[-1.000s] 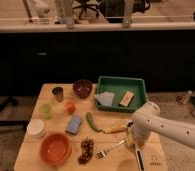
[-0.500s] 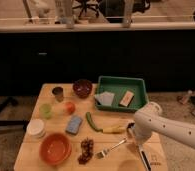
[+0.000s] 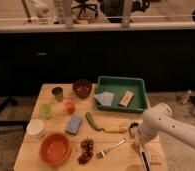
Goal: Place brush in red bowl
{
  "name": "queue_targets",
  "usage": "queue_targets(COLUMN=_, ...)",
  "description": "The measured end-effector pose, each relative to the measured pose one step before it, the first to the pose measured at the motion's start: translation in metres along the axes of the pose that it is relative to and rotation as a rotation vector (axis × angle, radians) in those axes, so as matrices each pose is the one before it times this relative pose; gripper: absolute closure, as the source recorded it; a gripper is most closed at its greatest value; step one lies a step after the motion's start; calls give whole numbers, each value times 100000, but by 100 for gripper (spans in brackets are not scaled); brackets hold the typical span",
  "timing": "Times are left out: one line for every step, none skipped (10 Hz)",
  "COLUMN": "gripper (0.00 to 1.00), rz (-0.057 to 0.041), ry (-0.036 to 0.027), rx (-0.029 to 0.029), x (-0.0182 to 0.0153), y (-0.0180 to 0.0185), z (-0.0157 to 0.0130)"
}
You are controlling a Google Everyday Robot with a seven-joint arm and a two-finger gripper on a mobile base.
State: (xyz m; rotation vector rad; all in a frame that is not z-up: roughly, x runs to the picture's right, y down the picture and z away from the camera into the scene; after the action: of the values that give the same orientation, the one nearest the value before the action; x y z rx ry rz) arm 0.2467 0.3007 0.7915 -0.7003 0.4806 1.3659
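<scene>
The red bowl [image 3: 55, 148] is wide and orange-red and stands at the front left of the wooden table [image 3: 51, 95]. The brush lies at the front right. Its small dark head [image 3: 134, 128] points to the back, and its whitish handle with a dark section [image 3: 144, 161] runs toward the front edge. My gripper [image 3: 140, 142], at the end of the white arm [image 3: 166, 125], is low over the middle of the brush. The arm hides part of the handle.
A silver fork [image 3: 111, 148] lies between brush and bowl, next to dark grapes [image 3: 85, 150]. Also on the table are a blue sponge [image 3: 74, 124], green vegetable [image 3: 92, 120], yellow item [image 3: 113, 129], white bowl [image 3: 35, 128], maroon bowl [image 3: 82, 88], cups and green tray [image 3: 139, 105].
The arm's end has shifted slightly to the right over the brush. The brush handle has turned a little on the table. The other things have not moved.
</scene>
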Motion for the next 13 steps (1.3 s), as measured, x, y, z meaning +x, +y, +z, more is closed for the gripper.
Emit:
queue_targets(gripper=100, rz=24, ry=-372, rx=-1397, x=64, y=-60, z=-56)
queue_targets(gripper=100, rz=811, ry=-2866, rx=-3892, x=107, y=-534, z=-242)
queue_targets(gripper=100, rz=634, ry=-3271, rx=-4911, x=402, y=-1105, z=-557)
queue_targets(gripper=100, rz=-287, ry=-4153, rx=-3186, x=-27, y=-741, z=-896)
queue_targets(gripper=100, rz=-1160, ry=-2890, rx=-1085, x=-131, y=-180, z=-743)
queue_targets(gripper=100, rz=-1980, ry=-3046, rx=-114, x=-238, y=-6, z=-913)
queue_targets(gripper=100, rz=-2143, ry=-1280, rx=169, x=-270, y=199, z=-399)
queue_targets(gripper=100, rz=-2186, ry=-848, rx=324, x=-242, y=230, z=-221)
queue_targets(gripper=100, rz=-2311, ry=-752, rx=605, x=-139, y=170, z=-289)
queue_targets(gripper=100, rz=-2930, ry=-841, rx=602, x=-173, y=227, z=-374)
queue_targets(gripper=100, rz=-4472, ry=-1014, rx=467, x=-348, y=435, z=-468)
queue_targets(gripper=100, rz=-4462, ry=-848, rx=213, x=-328, y=430, z=-388)
queue_targets(gripper=100, rz=-6490, ry=-1132, rx=50, x=-501, y=615, z=-532)
